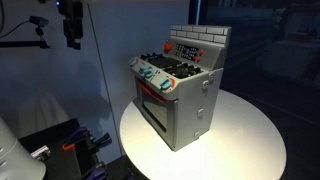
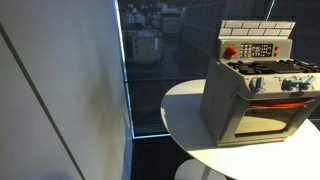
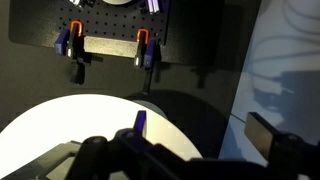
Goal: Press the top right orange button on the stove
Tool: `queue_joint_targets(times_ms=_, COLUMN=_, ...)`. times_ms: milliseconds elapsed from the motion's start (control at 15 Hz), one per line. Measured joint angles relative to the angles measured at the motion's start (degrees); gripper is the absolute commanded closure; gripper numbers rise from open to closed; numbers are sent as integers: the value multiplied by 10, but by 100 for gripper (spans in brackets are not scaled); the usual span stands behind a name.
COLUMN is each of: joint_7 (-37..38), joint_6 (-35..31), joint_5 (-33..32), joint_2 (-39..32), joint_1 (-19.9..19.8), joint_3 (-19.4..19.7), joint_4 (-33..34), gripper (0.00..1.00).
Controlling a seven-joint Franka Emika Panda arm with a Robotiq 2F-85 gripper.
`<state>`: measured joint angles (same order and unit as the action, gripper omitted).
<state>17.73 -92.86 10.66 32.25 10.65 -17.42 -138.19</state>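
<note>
Exterior view: stove (image 1: 180,95) sits well apart from the pincer (image 1: 72,42).

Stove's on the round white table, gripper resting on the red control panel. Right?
Not quite. The gripper is not on the control panel. It hangs high up, well off to the side of the stove, and touches nothing, as an exterior view shows. The stove does sit on the round white table.

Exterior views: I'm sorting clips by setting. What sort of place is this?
Probably a lab or office rather than a kitchen: a toy stove on a round white table, beside a large window overlooking city buildings.
</note>
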Motion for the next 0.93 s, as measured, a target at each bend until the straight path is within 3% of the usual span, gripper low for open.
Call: queue_joint_targets(times_ms=933, joint_7=0, joint_6=0, joint_5=-12, joint_2=0, joint_1=-21, joint_3=18, joint_4=20, gripper=0)
